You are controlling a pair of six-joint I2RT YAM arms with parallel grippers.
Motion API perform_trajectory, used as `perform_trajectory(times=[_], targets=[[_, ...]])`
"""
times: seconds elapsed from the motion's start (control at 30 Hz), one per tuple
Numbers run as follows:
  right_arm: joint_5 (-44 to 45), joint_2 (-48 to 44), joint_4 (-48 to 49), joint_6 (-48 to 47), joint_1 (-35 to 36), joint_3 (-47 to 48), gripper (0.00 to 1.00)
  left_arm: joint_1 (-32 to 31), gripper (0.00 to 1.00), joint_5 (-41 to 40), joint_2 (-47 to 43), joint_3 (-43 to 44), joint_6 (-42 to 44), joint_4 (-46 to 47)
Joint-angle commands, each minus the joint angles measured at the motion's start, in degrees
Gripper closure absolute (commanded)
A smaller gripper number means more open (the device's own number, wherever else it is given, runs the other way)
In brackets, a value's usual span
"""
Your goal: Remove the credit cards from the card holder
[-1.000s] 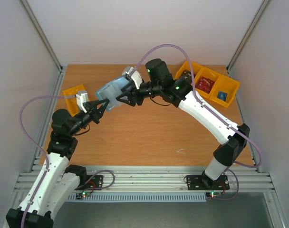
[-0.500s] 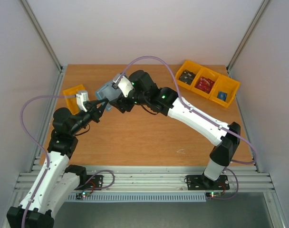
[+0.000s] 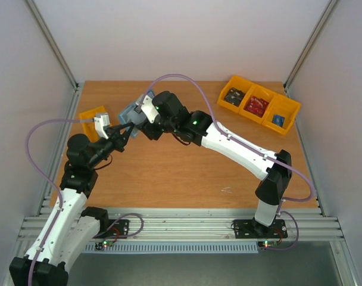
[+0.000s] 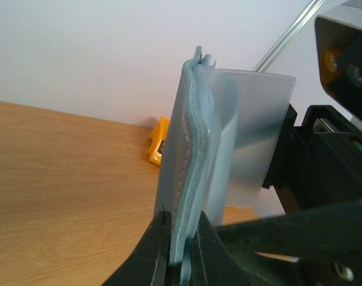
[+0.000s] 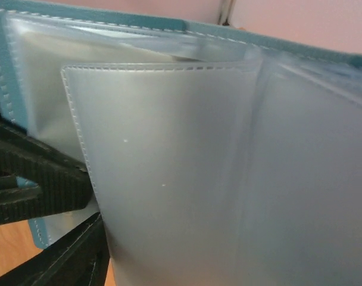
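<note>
Teal card holder (image 4: 193,149) pinched tight by left pincer (image 4: 182,225); right pincer (image 3: 139,121) beside it, spread unclear.

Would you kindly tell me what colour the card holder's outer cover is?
Teal-blue; the small folding card holder shows it best in the right wrist view.

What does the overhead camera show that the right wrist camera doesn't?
Only overhead: the whole table, the left arm and right arm full length, three yellow bins at the back right and a fourth bin at the left. Only the right wrist: the clear sleeves close up, their stitched edges plain to see. Both: the card holder, with the left gripper clamped on its edge.
</note>
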Motion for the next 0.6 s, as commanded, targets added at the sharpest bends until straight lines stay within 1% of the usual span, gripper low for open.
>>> perform_trajectory(times=[0.0, 0.07, 0.17, 0.23, 0.27, 0.3, 0.37, 0.4, 0.53, 0.57], targets=[[6.64, 2.61, 1.72, 0.18, -0.32, 0.78, 0.48, -0.98, 1.00, 7.46, -1.43, 1.02, -1.20, 8.60], [6.79, 2.22, 2.55, 0.48, -0.38, 0.31, 0.67, -0.98, 1.00, 7.79, -1.43, 0.92, -1.32, 8.76], [5.52, 1.15, 2.87, 1.09, -1.15, -0.23, 0.88, -0.98, 1.00, 7.69, -1.54, 0.85, -1.41, 8.50], [2.96, 0.16, 2.78, 2.33, -2.40, -0.91, 0.98, -0.98, 1.00, 7.77, -1.71, 0.83, -1.24, 8.20], [0.68, -0.56, 2.86, 2.84, -3.23, -1.45, 0.99, -0.98, 1.00, 7.70, -1.69, 0.83, -1.23, 7.95], [-2.17, -1.38, 3.05, 3.24, -4.47, -2.09, 0.99, -0.98, 0.97, 7.43, -1.81, 0.77, -1.17, 7.58], [-10.07, -3.51, 3.26, 3.44, -6.45, -3.41, 0.99, -0.98, 0.84, 6.52, -1.86, 0.51, -0.85, 6.47], [-13.07, -4.00, 3.17, 3.38, -7.26, -3.93, 0.99, -0.98, 0.80, 5.85, -1.97, 0.48, -0.33, 5.86], [-23.01, -6.85, 2.46, 2.59, -9.77, -4.96, 0.99, -0.98, 0.75, 3.44, -1.91, 0.52, 2.13, 3.72], [-24.71, -7.31, 2.25, 2.05, -10.03, -5.17, 0.99, -0.98, 0.73, 2.88, -1.86, 0.56, 2.83, 3.26]])
